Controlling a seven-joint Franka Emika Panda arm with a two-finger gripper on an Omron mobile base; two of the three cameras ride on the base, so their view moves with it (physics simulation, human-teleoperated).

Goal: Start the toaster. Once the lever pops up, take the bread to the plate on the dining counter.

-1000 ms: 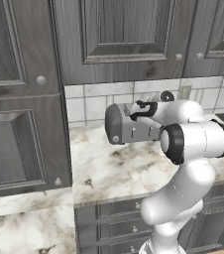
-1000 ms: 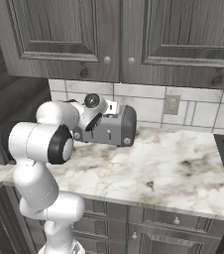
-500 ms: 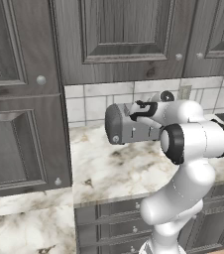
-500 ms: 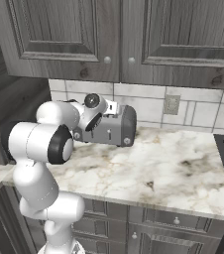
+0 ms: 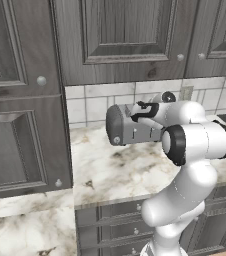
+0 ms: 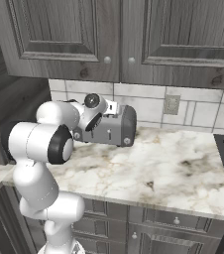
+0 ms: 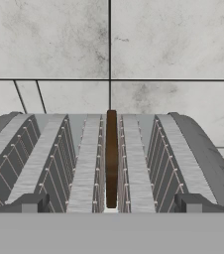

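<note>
The arm [image 5: 195,145] rises in front of the worktop [image 6: 183,171] and bends back toward the wall, placing the gripper [image 7: 111,204] directly over the toaster [image 5: 127,127]. In the hand view the two fingertips [image 7: 29,203] stand spread wide, both within the toaster's width at its near edge, with nothing between them; no contact with the toaster can be confirmed.

The toaster stands on the worktop at its rear edge, against the tiled wall [image 7: 49,44], near the worktop's left end beside the tall cabinet [image 5: 20,100]. Its knob [image 5: 117,140] sits low at the dark rounded end.

The bread [image 7: 111,158] stands on edge inside the toaster's centre slot, seen as a thin brown strip running along the slot, wire guides on both sides.

Wall cabinets [image 6: 119,34] hang above. An outlet [image 6: 171,104] is set in the tiles to the right of the toaster.
</note>
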